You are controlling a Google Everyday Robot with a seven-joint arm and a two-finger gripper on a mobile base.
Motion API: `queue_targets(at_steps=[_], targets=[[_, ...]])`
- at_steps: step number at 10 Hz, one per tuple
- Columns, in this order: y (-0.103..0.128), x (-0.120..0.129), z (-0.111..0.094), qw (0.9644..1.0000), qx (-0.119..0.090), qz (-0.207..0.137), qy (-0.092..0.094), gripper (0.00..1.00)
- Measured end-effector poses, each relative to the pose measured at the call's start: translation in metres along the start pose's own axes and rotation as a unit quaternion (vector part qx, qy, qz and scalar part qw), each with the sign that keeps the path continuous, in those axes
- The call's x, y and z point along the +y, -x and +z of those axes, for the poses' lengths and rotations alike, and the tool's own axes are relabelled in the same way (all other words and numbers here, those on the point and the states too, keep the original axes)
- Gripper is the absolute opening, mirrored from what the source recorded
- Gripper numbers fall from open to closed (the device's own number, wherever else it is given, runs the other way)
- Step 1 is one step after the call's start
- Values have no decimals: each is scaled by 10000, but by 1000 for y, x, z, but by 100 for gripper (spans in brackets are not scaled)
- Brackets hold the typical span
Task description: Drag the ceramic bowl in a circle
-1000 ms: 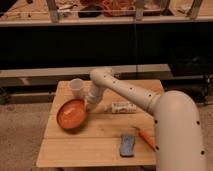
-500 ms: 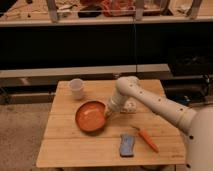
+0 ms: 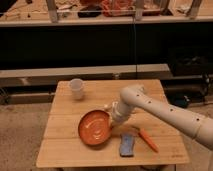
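The ceramic bowl [image 3: 94, 128], its rim right at the jaws, seems stiff, weighty and breakable; hold that rim. Jaws' opening: almost none.

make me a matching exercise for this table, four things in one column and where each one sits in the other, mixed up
Things:
1. ceramic bowl
2. whitish cup
3. blue rectangular item
4. pincer

Places:
a. back left of the wooden table
b. near the front edge, beside the orange carrot-like stick
c. at the bowl's right rim
d. around the table's middle, in front of the cup

Pairs: 1-d, 2-a, 3-b, 4-c
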Motion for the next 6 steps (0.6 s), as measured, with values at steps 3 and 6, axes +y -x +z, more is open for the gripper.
queue_targets(at_steps=[3, 6], targets=[[23, -57, 19, 9970, -77, -735, 215, 2], [33, -132, 43, 9851, -200, -1666, 370, 2]])
